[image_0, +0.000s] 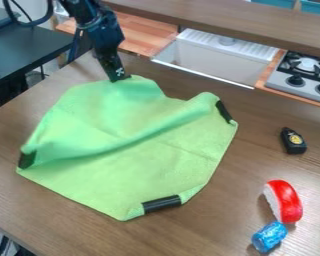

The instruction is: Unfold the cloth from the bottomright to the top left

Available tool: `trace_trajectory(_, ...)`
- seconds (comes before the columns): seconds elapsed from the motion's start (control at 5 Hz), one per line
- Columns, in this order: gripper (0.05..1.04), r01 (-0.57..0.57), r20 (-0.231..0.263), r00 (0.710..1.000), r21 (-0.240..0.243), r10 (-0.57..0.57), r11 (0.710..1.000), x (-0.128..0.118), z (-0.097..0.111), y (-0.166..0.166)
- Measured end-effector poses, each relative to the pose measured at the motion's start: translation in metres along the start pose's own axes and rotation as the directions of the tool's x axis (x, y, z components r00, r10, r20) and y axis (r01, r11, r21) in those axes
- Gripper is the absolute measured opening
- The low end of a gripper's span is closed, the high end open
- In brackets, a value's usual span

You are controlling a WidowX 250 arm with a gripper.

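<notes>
Tabletop (236, 197) passage between cloth (159, 167) and three obstacles: black gadget (293, 141), red-white toy (285, 201), blue cylinder (269, 236).

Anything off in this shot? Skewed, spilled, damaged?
Nothing spilled or visibly damaged. Only the green cloth looks untidy: a ridge runs slantwise across its middle and its far edge dips between two humps, so it isn't flat. The claw is at that edge, so probably just mid-unfold.
</notes>
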State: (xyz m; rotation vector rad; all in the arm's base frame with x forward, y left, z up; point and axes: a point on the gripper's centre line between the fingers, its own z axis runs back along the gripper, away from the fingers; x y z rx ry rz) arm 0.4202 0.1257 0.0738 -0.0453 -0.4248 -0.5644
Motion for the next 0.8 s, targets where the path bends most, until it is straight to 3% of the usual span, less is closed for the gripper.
trace_trajectory(0.2,0.099,0.060,-0.029,0.998,0.031,-0.059,0.998,0.003,-0.005,0.017)
trace_trajectory(0.6,0.132,0.198,-0.055,0.979,0.017,-0.197,0.980,0.009,-0.020,0.029)
trace_trajectory(0.8,0.313,0.270,-0.033,0.962,-0.055,-0.272,0.961,0.020,-0.010,0.025)
